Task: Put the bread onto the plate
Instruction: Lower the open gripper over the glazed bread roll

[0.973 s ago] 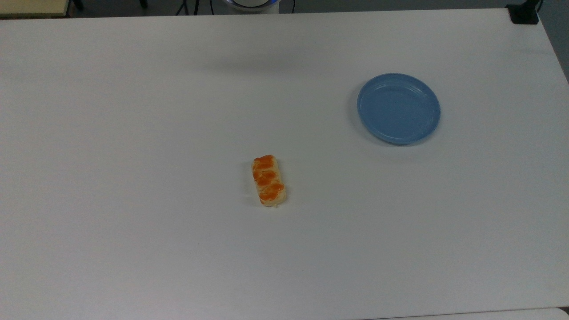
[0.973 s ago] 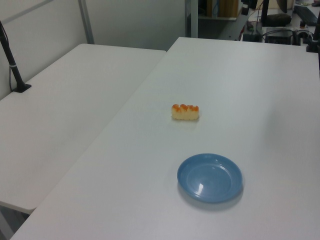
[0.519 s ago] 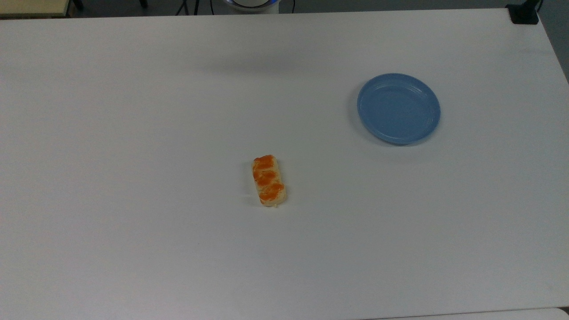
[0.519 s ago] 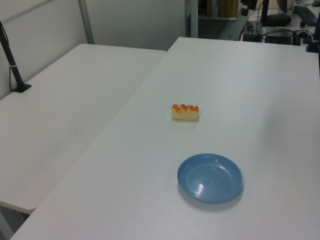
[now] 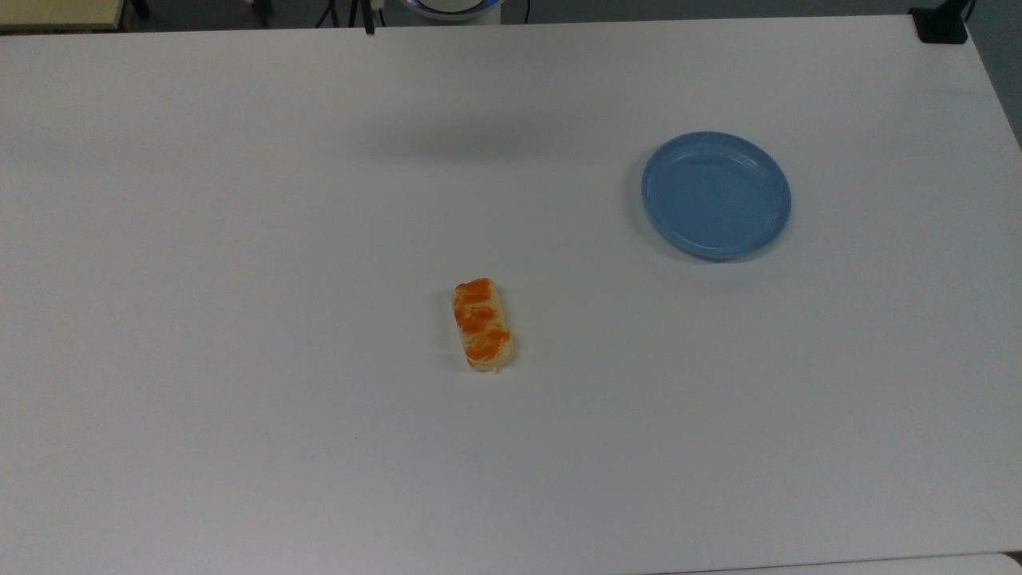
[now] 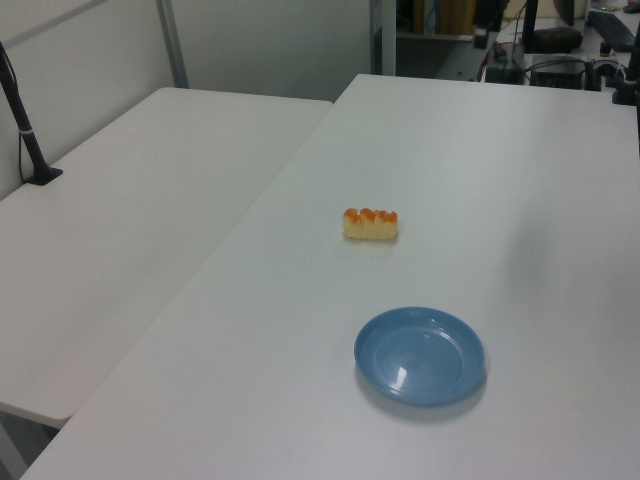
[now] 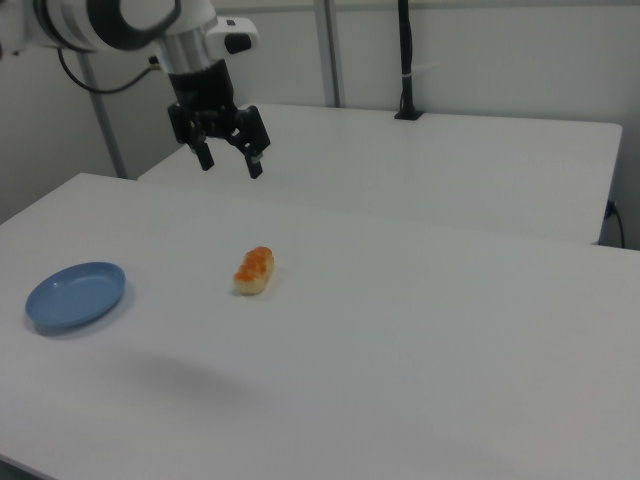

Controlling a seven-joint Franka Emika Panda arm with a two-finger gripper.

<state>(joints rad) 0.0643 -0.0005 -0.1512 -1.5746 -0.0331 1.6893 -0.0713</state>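
Observation:
The bread (image 5: 483, 324), a pale-tan bun with orange lumps on top, lies near the middle of the white table (image 5: 239, 239); it also shows as the bread (image 6: 371, 224) and the bread (image 7: 254, 271). The light blue plate (image 5: 716, 195) sits bare toward the top view's right, seen too as the plate (image 6: 420, 354) and the plate (image 7: 76, 294). My gripper (image 7: 229, 160) hangs open high above the table, up and to the left of the bread in the right view, with nothing between its fingers.
A second white table (image 6: 120, 230) adjoins along the left view's left side, with a black pole (image 6: 22, 120) clamped on it. A black clamp (image 5: 940, 24) sits at the top view's far right corner. Desks with equipment (image 6: 550, 40) stand beyond the table's far end.
The bread and plate have not moved. The arm's shadow on the table has shifted slightly, and a bit of the arm now shows at the top view's upper edge.

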